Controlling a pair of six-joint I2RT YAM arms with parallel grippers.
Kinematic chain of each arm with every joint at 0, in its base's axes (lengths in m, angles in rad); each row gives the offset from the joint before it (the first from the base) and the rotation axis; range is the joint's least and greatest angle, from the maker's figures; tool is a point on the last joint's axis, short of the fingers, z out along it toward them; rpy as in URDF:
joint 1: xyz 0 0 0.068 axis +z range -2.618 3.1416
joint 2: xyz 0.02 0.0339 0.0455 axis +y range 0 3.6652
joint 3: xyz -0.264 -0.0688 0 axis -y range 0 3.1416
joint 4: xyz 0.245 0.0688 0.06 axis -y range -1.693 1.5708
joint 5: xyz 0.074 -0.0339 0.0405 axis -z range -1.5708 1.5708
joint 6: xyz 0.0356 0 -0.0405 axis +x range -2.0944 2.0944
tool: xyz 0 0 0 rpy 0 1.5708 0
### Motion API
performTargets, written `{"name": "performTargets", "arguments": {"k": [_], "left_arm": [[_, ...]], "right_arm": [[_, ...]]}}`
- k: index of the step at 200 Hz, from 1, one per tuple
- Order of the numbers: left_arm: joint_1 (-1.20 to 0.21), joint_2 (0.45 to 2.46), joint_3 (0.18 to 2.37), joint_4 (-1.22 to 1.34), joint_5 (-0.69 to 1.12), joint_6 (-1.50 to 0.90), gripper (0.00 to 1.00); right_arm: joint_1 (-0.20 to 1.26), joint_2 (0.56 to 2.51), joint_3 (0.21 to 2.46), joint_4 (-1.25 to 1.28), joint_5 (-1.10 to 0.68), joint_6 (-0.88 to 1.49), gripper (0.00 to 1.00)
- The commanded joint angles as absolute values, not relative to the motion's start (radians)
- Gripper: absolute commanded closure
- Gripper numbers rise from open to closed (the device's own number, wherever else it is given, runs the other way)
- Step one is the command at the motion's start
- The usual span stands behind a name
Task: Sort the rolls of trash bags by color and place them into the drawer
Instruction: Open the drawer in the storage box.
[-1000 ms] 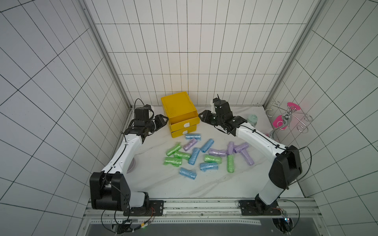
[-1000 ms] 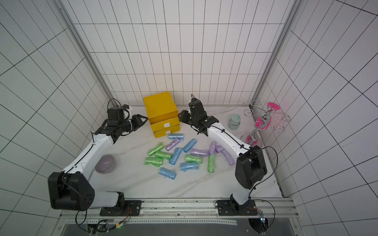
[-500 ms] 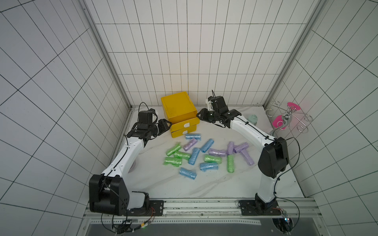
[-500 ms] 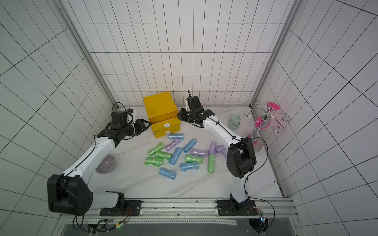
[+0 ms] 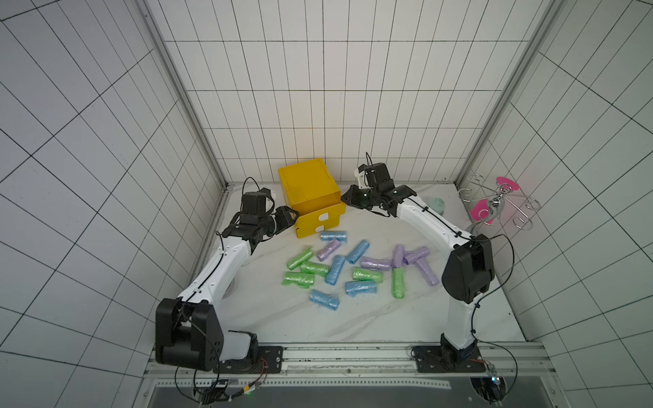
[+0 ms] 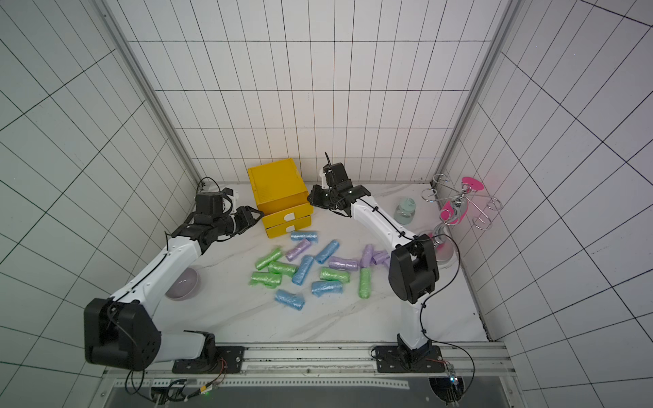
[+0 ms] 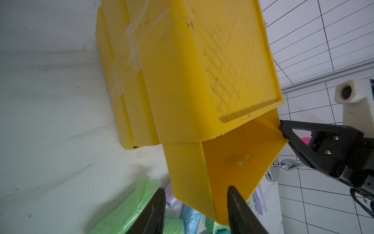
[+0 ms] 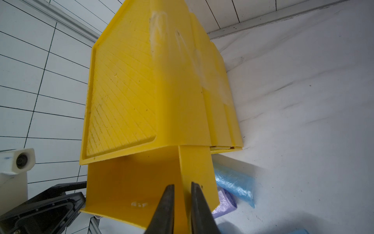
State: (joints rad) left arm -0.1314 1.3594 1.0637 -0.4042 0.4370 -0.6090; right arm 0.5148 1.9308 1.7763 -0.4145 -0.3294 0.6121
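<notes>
Green, blue, lilac crinkly rolls (image 5: 367, 274) litter the bench (image 5: 353, 318); right tool (image 8: 182, 186) pinches one side wall of the yellow drawer (image 8: 125, 182), left tool (image 7: 195, 190), half open, straddles the other.

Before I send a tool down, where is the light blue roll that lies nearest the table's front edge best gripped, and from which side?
Grip the light blue roll around its middle, coming straight down from above, the tool closing on its two long sides. It lies flat and alone, with bare table along both sides, so nothing should be in the way.
</notes>
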Motion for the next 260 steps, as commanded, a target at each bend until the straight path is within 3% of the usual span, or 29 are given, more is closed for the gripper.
{"name": "performTargets", "arguments": {"k": [1, 70, 260], "left_arm": [[-0.153, 1.342, 1.038, -0.403, 0.472, -0.619, 0.51], [-0.188, 1.288, 0.993, -0.396, 0.481, -0.659, 0.51], [-0.207, 1.148, 0.905, -0.412, 0.493, -0.723, 0.49]], "right_arm": [[0.514, 1.890, 1.758, -0.436, -0.360, 0.607, 0.88], [0.528, 1.793, 1.622, -0.395, -0.395, 0.629, 0.96], [0.574, 1.606, 1.364, -0.311, -0.370, 0.678, 0.94]]}}
